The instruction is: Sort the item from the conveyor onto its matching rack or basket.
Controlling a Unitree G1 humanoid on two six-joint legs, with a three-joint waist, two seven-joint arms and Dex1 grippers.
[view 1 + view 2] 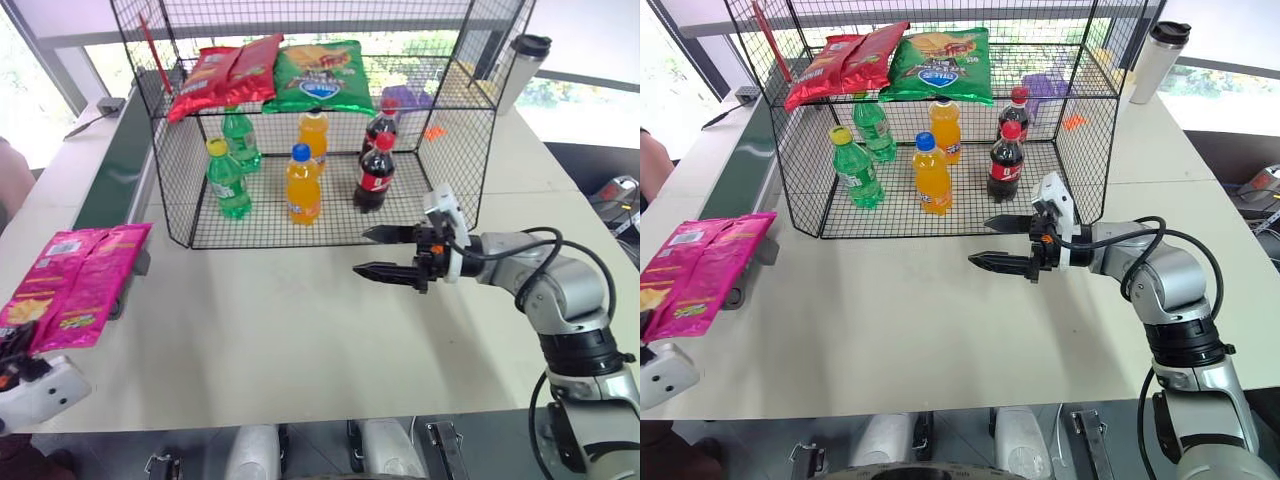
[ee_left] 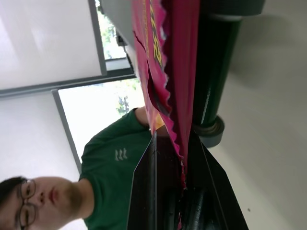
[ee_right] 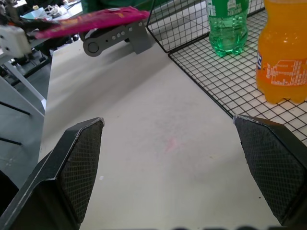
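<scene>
The item, a shiny magenta-pink packet [image 1: 80, 285] with yellow print, hangs out past the near end of the conveyor [image 1: 115, 170], lifted off the table. My left gripper [image 1: 15, 345] is shut on its near edge; in the left wrist view both black fingers [image 2: 148, 182] pinch the zigzag edge of the packet [image 2: 168, 72]. My right gripper [image 1: 385, 252] stands open and empty over the table, pointing left, just in front of the black wire rack [image 1: 450, 110]. The right wrist view shows the packet [image 3: 91, 21] far across the table.
The rack's upper shelf holds red chip bags [image 1: 225, 75] and a green chip bag [image 1: 322, 75]. Several bottles [image 1: 303, 185] stand on its lower floor. A tumbler [image 1: 522, 70] stands at the back right. A person in a green shirt [image 2: 115, 167] sits beyond the conveyor.
</scene>
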